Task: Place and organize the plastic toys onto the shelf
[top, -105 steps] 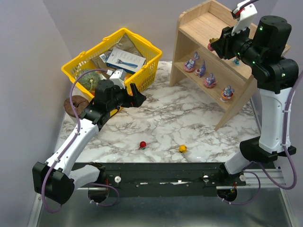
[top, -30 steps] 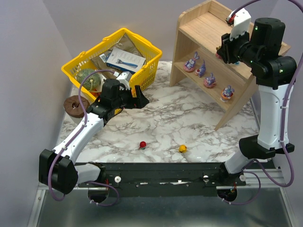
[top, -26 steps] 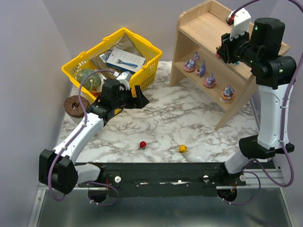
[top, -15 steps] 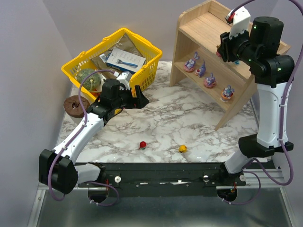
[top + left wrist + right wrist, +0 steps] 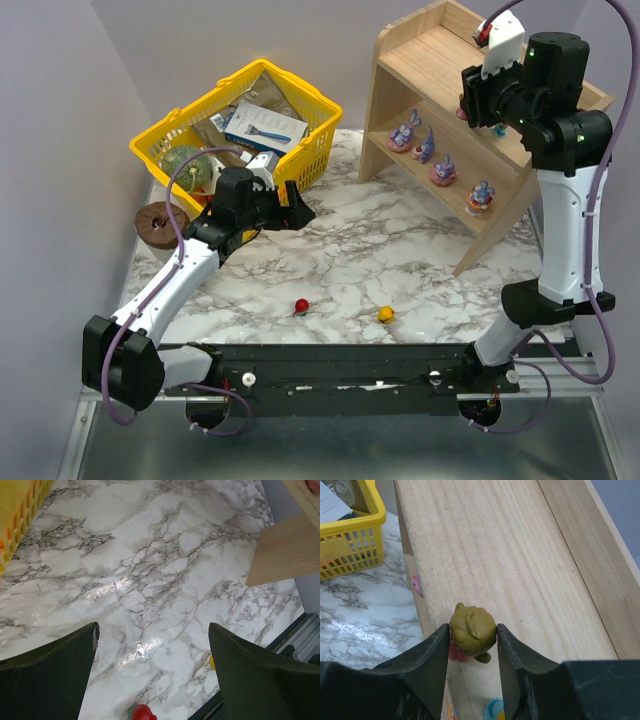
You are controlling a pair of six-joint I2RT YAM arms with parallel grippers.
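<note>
The right pincer (image 5: 472,631) opens around an olive toy (image 5: 472,626) on the shelf (image 5: 520,555), while the open left pincer (image 5: 152,630) half hides a yellow toy (image 5: 211,662).

White arm links (image 5: 165,290), black joint housings (image 5: 558,70), thin purple cables (image 5: 173,200), dark matte fingers (image 5: 50,675) with rounded tips

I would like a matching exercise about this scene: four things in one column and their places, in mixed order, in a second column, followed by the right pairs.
Things:
1. olive-brown toy
2. red toy
3. purple long-eared toys
4. blue-and-white box

Places:
A. in the yellow basket
B. on the marble table
C. between the right gripper's fingers
D. on the lower tier of the shelf

Pairs: 1-C, 2-B, 3-D, 4-A
</note>
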